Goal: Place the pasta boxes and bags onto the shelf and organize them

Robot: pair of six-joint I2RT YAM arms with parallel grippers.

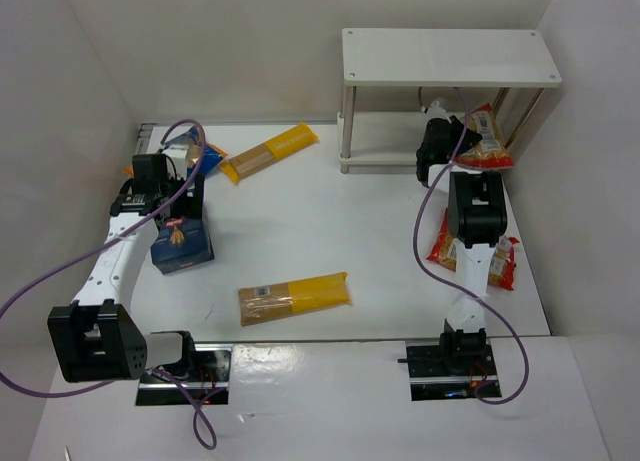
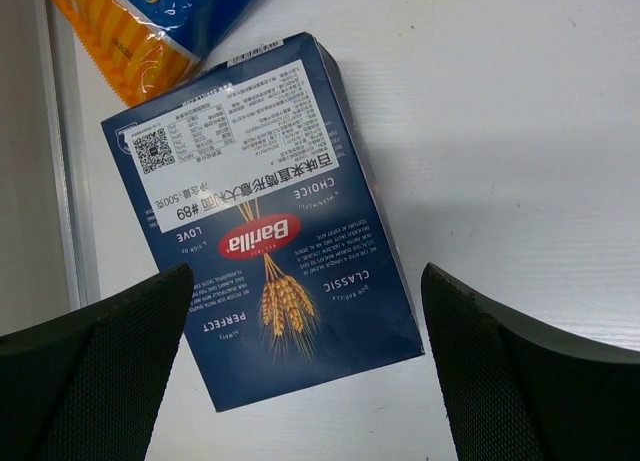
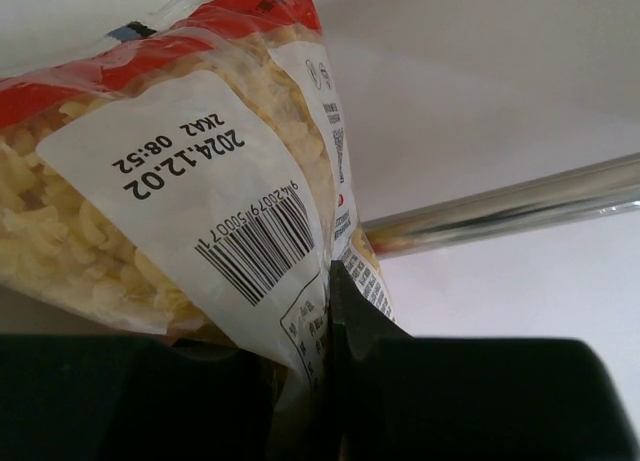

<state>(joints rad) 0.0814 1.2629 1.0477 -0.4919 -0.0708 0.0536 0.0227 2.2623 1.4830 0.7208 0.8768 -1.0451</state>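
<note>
Right claw is clamped narrowly on a pasta bag; the bag should be laid flat, deep on the shelf bottom tier, before being released.

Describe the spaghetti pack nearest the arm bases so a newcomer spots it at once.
Start at the near edge of the table, slightly left of middle. Just beyond lies a long yellow spaghetti pack, flat. Its twin lies far back, angled, left of the shelf.

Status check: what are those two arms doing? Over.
Left pincer open above dark blue Barilla box. Right pincer shut on red-edged pasta bag at shelf, lower tier. Chrome shelf leg close by.
</note>
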